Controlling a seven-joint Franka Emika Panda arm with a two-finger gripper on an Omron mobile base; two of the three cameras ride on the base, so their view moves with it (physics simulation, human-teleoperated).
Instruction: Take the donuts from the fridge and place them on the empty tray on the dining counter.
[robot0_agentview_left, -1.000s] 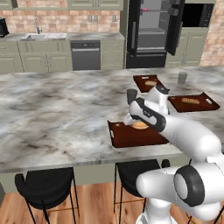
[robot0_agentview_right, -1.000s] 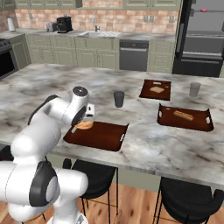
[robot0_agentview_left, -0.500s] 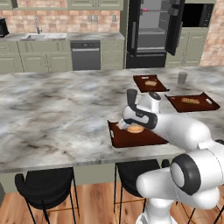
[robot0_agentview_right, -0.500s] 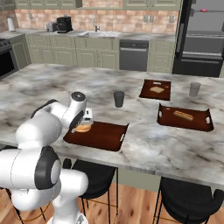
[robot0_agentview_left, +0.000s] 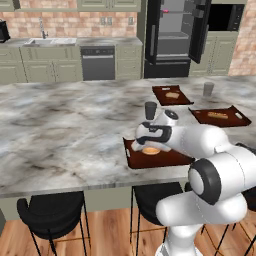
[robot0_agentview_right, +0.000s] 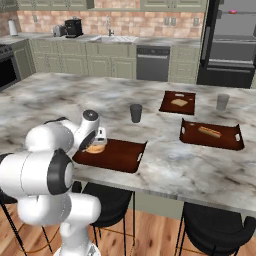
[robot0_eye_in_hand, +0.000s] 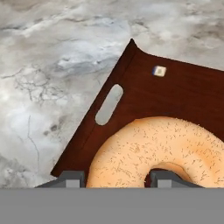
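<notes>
Orange-tan speckled donut (robot0_eye_in_hand: 162, 151) sits between the fingertips (robot0_eye_in_hand: 70, 178) of the tool (robot0_agentview_left: 148, 145), which is closed narrowly on one side of its ring, directly above the left end of the reddish-brown tray (robot0_eye_in_hand: 183, 94) on the marble counter (robot0_agentview_left: 65, 125).

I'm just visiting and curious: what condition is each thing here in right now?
fridge: doors open.
orange-tan donut: over the near tray, between the fingers.
near tray: flat on the dining counter.
two far trays: one carrying a slice of bread, the other a hot dog.
dark cup: upright.
grey cup: upright.
</notes>
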